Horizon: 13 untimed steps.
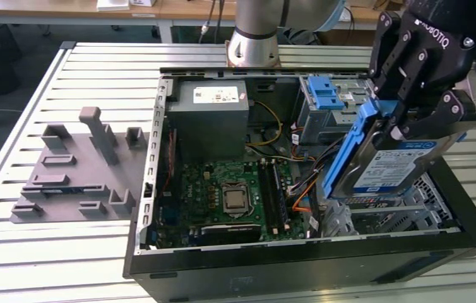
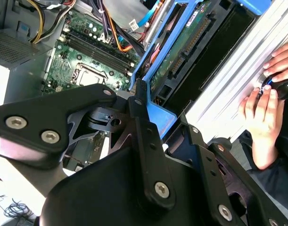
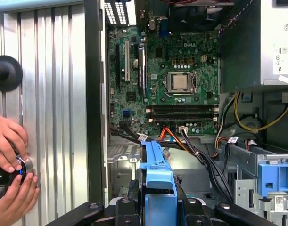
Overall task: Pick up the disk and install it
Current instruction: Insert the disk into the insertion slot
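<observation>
My gripper is shut on the disk, a silver hard drive with a blue-and-white label in a blue plastic carrier. It hangs on edge, tilted, above the open computer case at the exterior view's right, over the metal drive bay. In the first wrist view the carrier's blue edge sits between the black fingers, with the green motherboard beyond. In the second wrist view the disk's underside and connector show beyond the gripper's black links.
A grey metal cage with a blue latch and a grey power supply box sit at the case's back. Orange, yellow and black cables run beside the bay. A grey fixture plate lies on the slatted table. A person's hands work a knob beside the case.
</observation>
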Motion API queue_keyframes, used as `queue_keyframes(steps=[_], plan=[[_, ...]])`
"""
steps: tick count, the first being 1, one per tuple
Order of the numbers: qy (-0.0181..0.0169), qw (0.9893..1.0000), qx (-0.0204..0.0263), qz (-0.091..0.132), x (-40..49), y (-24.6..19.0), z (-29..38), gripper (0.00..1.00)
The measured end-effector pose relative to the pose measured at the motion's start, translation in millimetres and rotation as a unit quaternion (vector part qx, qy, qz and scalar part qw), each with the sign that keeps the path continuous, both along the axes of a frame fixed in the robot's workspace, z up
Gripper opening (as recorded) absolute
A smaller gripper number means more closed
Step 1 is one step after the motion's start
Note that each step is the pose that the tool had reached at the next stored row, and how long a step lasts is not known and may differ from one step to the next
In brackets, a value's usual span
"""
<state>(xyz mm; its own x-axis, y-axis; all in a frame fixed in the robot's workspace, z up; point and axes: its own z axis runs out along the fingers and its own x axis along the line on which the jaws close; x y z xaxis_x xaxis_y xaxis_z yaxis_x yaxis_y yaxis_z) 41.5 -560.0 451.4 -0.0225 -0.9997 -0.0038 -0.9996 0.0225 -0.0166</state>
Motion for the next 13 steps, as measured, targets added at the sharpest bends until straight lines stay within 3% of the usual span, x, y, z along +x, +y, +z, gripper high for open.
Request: queue_keyframes(steps=[13], plan=[[0.0000, 1.0000, 0.0000, 0.000, 11.8, 0.0, -1.4, 0.37]])
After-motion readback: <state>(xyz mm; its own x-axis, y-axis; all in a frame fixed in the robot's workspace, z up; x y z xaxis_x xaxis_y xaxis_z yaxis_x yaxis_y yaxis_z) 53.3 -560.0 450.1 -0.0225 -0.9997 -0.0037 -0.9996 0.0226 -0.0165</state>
